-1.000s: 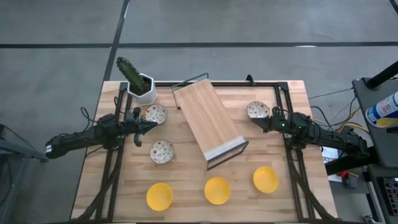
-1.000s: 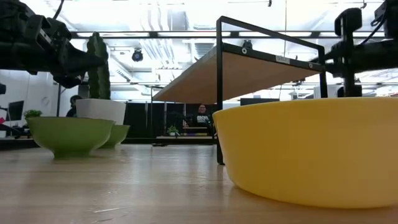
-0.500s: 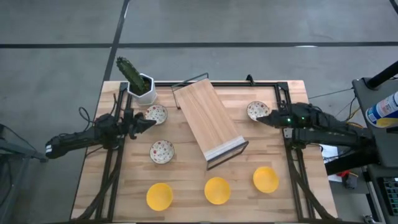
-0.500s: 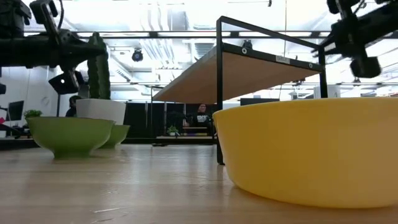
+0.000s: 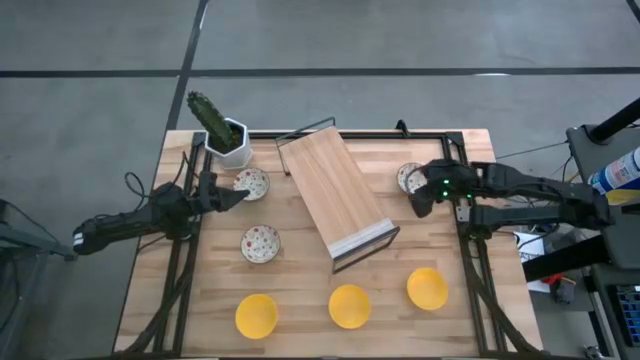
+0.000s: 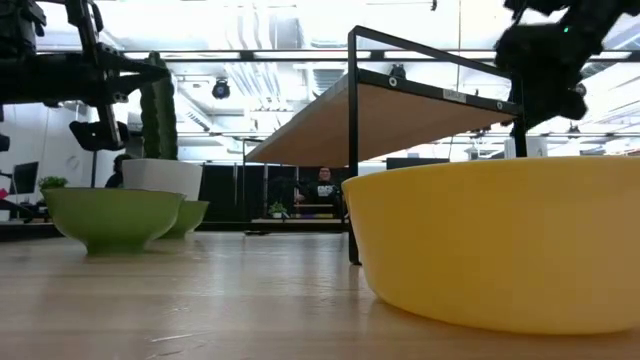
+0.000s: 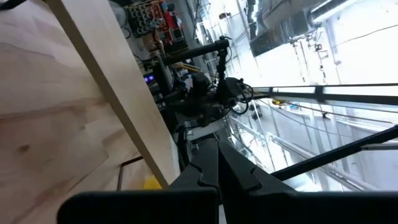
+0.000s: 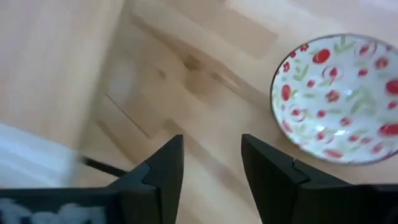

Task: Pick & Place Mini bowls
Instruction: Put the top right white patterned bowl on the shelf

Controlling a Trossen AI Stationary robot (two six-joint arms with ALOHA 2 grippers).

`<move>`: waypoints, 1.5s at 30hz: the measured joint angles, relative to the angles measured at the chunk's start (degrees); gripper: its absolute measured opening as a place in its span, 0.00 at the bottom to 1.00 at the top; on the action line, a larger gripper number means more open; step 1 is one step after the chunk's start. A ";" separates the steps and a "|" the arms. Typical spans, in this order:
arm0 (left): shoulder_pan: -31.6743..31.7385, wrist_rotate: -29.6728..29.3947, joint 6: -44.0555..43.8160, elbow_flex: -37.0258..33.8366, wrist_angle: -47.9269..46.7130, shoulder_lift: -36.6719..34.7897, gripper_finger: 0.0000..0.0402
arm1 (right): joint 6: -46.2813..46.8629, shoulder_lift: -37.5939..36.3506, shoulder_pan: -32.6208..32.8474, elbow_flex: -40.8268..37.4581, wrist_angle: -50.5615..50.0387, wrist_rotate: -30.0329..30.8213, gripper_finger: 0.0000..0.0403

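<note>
No mini bowl is lifted yet: all six sit on the desk (image 5: 300, 290). My right hand (image 5: 419, 204), spread and empty, hovers beside a speckled bowl (image 8: 348, 99); my left hand (image 5: 240, 195), pressed together, waits near another.

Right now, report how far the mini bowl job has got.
Nothing looks placed yet: all six mini bowls sit on the table, none held. The right gripper, open, hovers beside the speckled bowl near the shelf. The left gripper points at another speckled bowl. Every pick remains.
</note>
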 joint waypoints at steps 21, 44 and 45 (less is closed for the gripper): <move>-0.02 -0.02 -3.52 0.07 0.87 0.00 0.00 | -15.05 21.33 -7.83 0.30 -0.20 4.96 0.36; 0.00 -0.04 -3.73 0.07 1.03 0.00 0.00 | -18.61 34.40 -8.09 0.26 0.14 5.04 0.26; 0.00 -0.03 -3.73 0.07 1.03 0.00 0.00 | -18.61 34.48 -8.09 0.26 0.14 5.04 0.25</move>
